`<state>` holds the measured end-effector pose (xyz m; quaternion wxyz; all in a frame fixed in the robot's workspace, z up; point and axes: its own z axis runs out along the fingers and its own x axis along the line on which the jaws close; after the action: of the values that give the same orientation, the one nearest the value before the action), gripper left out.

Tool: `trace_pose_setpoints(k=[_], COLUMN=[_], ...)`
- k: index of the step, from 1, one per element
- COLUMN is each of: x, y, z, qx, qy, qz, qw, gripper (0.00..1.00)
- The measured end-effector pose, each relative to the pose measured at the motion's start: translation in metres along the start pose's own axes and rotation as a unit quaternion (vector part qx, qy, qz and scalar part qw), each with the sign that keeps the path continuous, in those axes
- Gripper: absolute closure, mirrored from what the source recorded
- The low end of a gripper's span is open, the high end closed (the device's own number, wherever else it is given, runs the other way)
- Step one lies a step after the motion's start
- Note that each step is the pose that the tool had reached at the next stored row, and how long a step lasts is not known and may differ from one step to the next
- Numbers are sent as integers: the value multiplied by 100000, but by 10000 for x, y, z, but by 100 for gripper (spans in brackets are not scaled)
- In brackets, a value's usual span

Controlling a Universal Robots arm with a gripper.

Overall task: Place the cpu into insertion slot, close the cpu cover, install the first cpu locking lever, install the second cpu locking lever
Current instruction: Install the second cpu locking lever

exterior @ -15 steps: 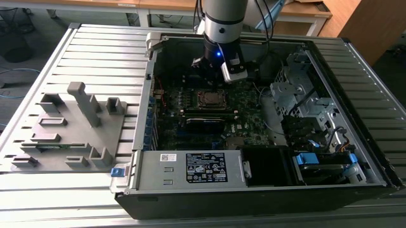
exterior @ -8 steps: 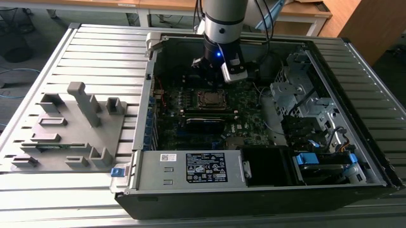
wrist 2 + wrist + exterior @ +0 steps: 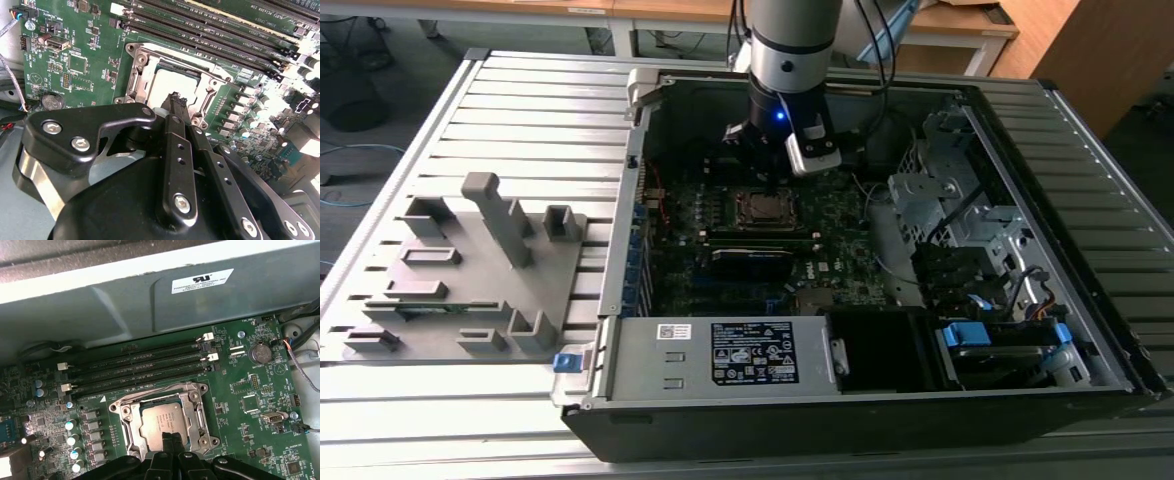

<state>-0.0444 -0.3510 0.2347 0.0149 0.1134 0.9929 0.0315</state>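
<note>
An open computer case [image 3: 854, 400] is seen lying on a slatted metal surface [image 3: 427, 400], with the robot arm reaching down into it. The pincer [image 3: 172, 440] is held low over the green motherboard [image 3: 240, 390], its two fingertips pressed together with nothing gripped between them, right at the near edge of the insertion slot [image 3: 162, 422].

The cpu [image 3: 162, 424] is already seated in the insertion slot, its dull grey top lying flat and level inside the silver rim. That first step can be judged as done. The cpu cover [image 3: 142, 80] appears to be lowered around the chip as a silver frame, the chip showing through its square opening, so the closing step looks done or nearly done; whether it is fully pressed down cannot be told.

The two locking levers cannot be picked out with certainty beside the insertion slot, so their state is left unjudged. Long dark memory slots [image 3: 140, 365] run just beyond the insertion slot, on the side away from the pincer.
</note>
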Motion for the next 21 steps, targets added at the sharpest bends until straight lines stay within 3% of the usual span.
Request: trace_pose_setpoints(k=[21], x=[-11], y=[-47], z=[-3], qx=[-4], qy=[0], qz=[1], qw=[100000], gripper=[89])
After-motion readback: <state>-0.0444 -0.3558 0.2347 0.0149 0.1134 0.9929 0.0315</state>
